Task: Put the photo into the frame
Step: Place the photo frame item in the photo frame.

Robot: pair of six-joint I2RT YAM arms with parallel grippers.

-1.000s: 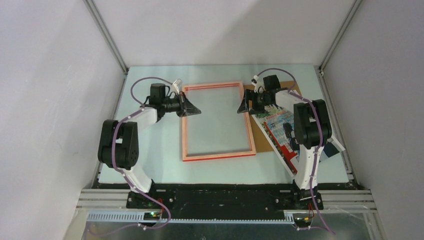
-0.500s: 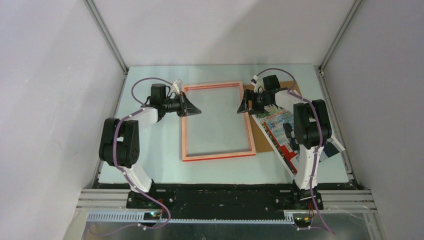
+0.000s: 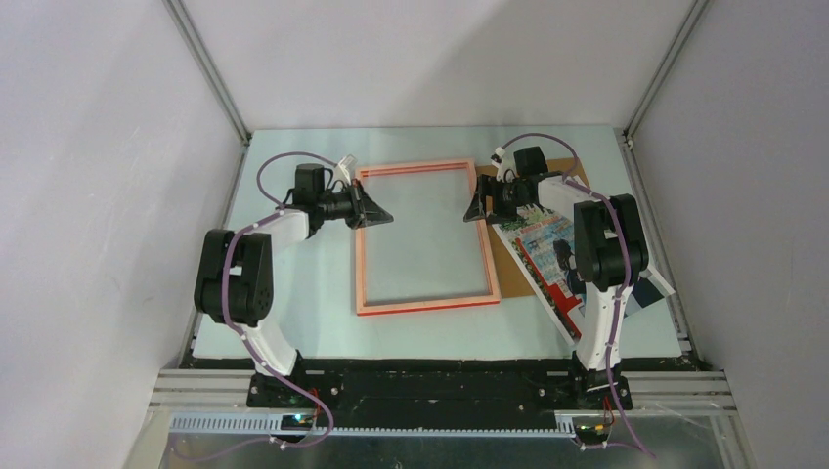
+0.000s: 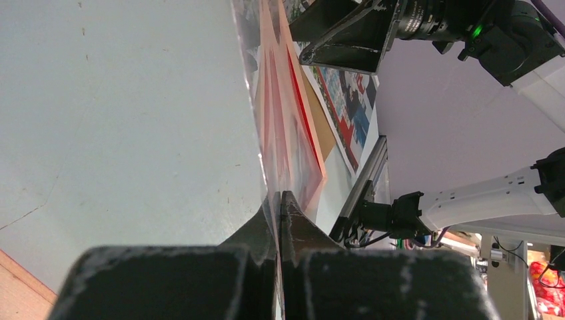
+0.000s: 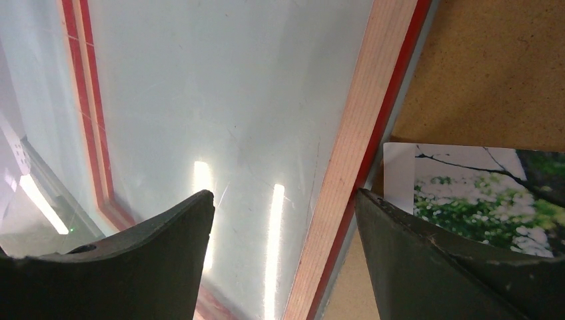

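One photo [image 3: 544,244] lies face up on the board [image 3: 508,262], just right of the frame [image 3: 427,301] and under the right arm, with no jaw touching it. The frame rests back up mid-table. The left gripper [image 3: 383,217] seems pinched shut on the clear pane [image 5: 233,100] by the left rail. The right gripper [image 3: 473,208] hangs wide open astride the right rail. Nothing has shifted in the last second, so I judge the photo's pickup is not yet begun.
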